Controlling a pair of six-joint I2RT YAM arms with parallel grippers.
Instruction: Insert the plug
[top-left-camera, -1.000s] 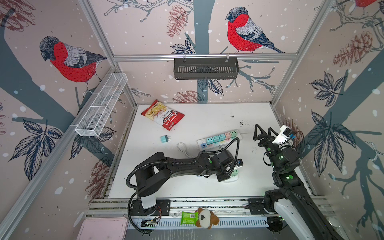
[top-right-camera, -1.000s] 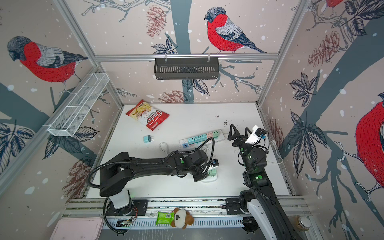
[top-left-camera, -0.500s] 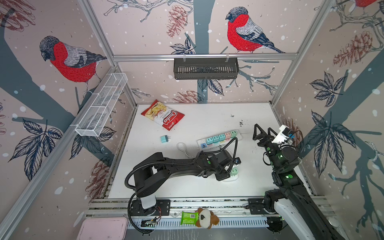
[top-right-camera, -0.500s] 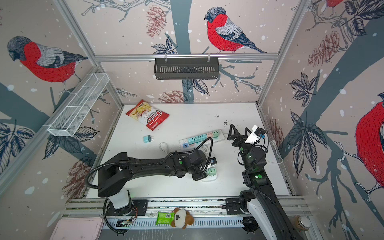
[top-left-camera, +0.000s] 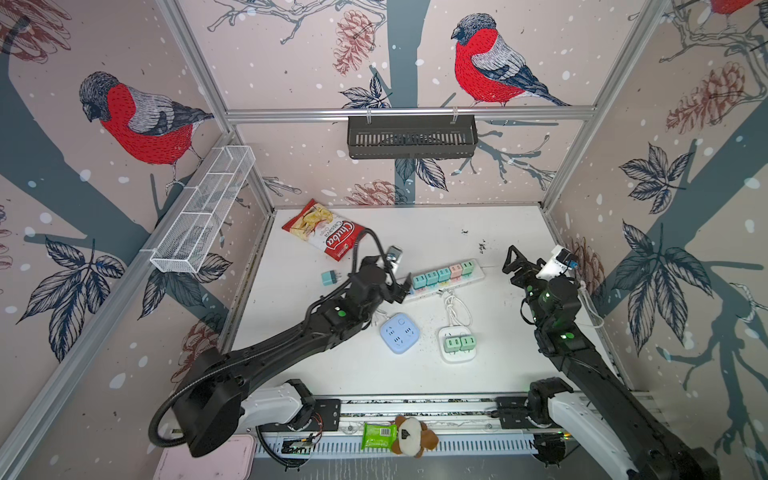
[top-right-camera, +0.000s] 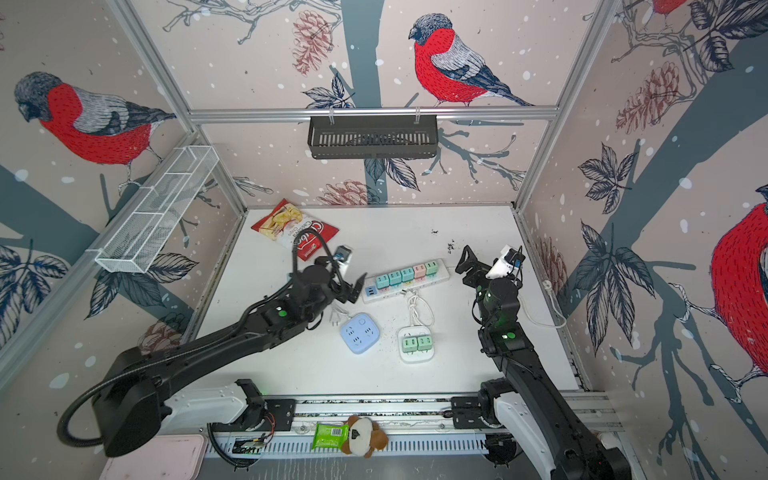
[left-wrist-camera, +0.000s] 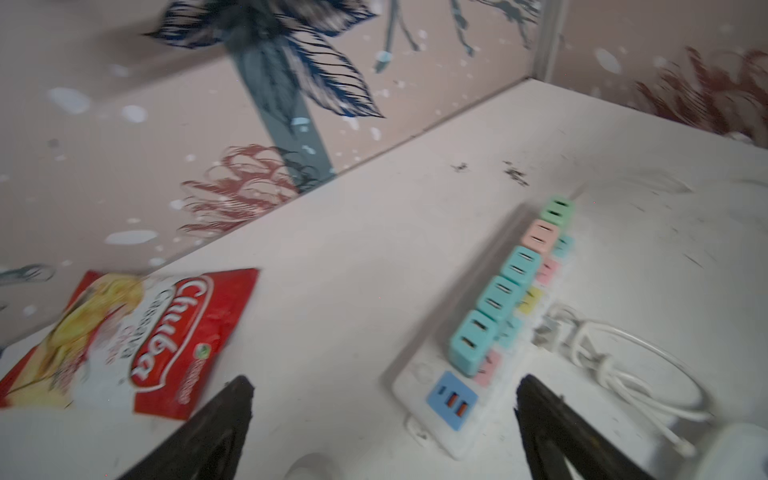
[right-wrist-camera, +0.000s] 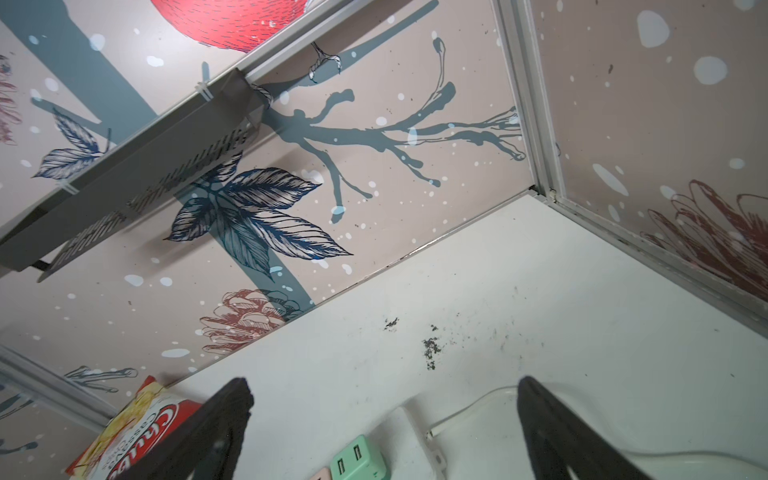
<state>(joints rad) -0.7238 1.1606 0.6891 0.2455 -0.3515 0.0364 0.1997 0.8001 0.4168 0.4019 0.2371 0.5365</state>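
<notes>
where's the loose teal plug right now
In a top view the loose teal plug lies on the left part of the table, nearer the camera than the chips bag and just left of the left arm.

Both top views are bright and evenly lit from overhead, and sharp across the white table (top-left-camera: 415, 232) around the long power strip (top-left-camera: 446, 274). Shadows are soft: the black basket (top-left-camera: 411, 137) on the wall behind the strip throws only a faint one beneath itself. Frame posts far from the strip splay outward toward the picture edges, as a wide lens renders them.

The left wrist view is smeared by motion blur. The strip (left-wrist-camera: 498, 324) is soft, the chip bag (left-wrist-camera: 158, 340) beside it softer, and a grey shadow runs along the strip's wall side.

The right wrist view is crisp beyond the strip, yet the fingers (right-wrist-camera: 220, 424) of the right gripper (right-wrist-camera: 385, 383) are out of focus.
</notes>
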